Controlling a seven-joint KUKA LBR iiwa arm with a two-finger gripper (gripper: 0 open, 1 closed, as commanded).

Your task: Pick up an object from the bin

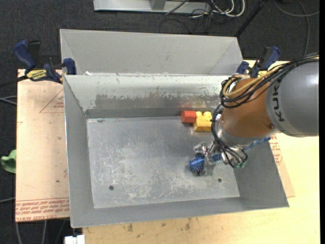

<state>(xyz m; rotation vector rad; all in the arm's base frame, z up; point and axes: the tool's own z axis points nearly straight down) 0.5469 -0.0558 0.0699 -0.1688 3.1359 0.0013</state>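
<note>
Right of centre on bin (142, 161) floor: gripper (209, 155) down at small blue object (196, 164); grasp state cannot be told; lift judged outstanding.

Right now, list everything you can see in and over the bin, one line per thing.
bin: one, grey metal, middle of the view.
orange block: one, orange, on the bin floor against the back wall, right of centre.
yellow block: one, yellow, right beside the orange block on its right, seemingly touching it.
small blue thing: one, blue, on the floor in the right part of the bin, right at the gripper's tip; its kind is too small to tell.
gripper: one, metallic, low over the floor's right part, next to the small blue thing.
arm: one, grey with an orange cover and black cables, reaching in from the right.
</note>
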